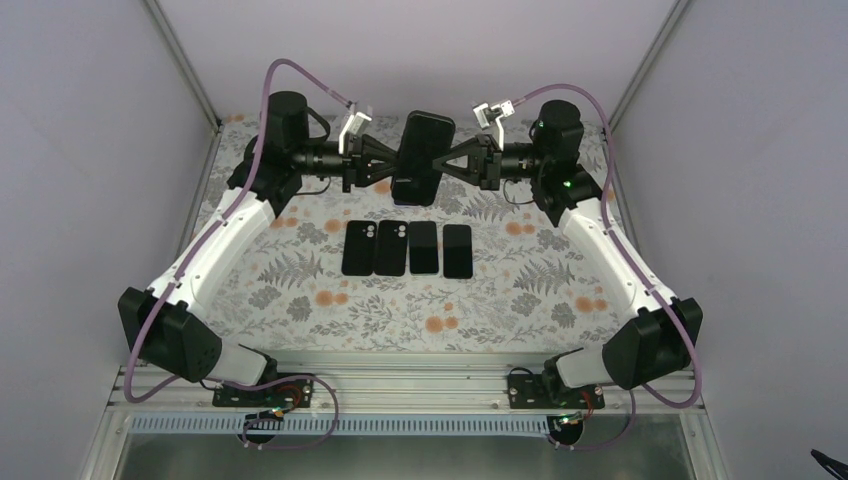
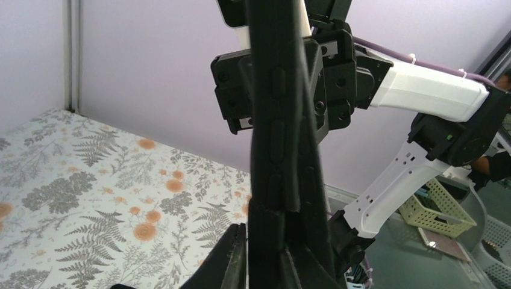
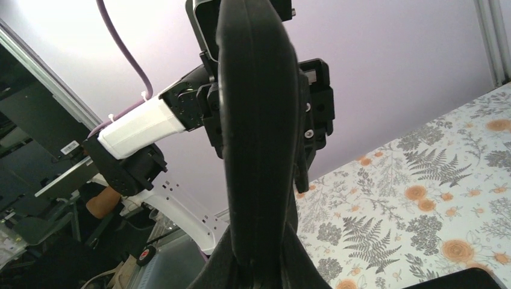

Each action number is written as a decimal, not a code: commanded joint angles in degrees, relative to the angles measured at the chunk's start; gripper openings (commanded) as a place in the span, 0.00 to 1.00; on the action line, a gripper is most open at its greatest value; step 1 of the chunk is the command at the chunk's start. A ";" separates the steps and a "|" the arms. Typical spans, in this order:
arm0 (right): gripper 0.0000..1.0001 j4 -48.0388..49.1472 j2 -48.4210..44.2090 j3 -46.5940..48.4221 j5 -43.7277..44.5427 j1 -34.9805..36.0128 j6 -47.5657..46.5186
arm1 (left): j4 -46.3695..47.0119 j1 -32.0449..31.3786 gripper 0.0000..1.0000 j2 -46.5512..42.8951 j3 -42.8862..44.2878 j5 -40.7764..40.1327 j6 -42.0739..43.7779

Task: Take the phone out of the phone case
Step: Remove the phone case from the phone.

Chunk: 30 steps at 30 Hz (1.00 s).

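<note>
The phone case (image 1: 419, 152) I was working was a matte black slab with rounded corners and raised buttons down one thin edge. Left gripper (image 1: 398, 161) was opening at one long edge and right gripper (image 1: 442, 160) was clamped on the other, holding it above the far end of the fern-print table (image 1: 330, 300). Its long axis ran up and down, broad face toward the top camera.

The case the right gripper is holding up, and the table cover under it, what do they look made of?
Case: probably soft rubbery plastic or silicone, matte black; its edge bows and carries moulded button bumps. Table cover: printed cloth or vinyl, matte fern-and-flower pattern; I cannot tell which.
</note>
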 commanded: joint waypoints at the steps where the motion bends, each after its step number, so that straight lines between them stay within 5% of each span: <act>1: 0.04 4.67 -0.46 -1.25 -6.75 1.12 2.59 | 3.37 -0.08 0.18 0.85 3.18 -1.10 -0.32; 13: 0.04 3.79 -0.21 -3.35 -9.43 3.11 1.30 | 5.91 -3.58 0.38 3.66 6.59 8.67 -2.43; 30: 0.04 2.37 1.66 -1.89 -8.07 4.27 1.27 | 3.64 -7.55 0.38 3.58 3.62 6.00 -1.07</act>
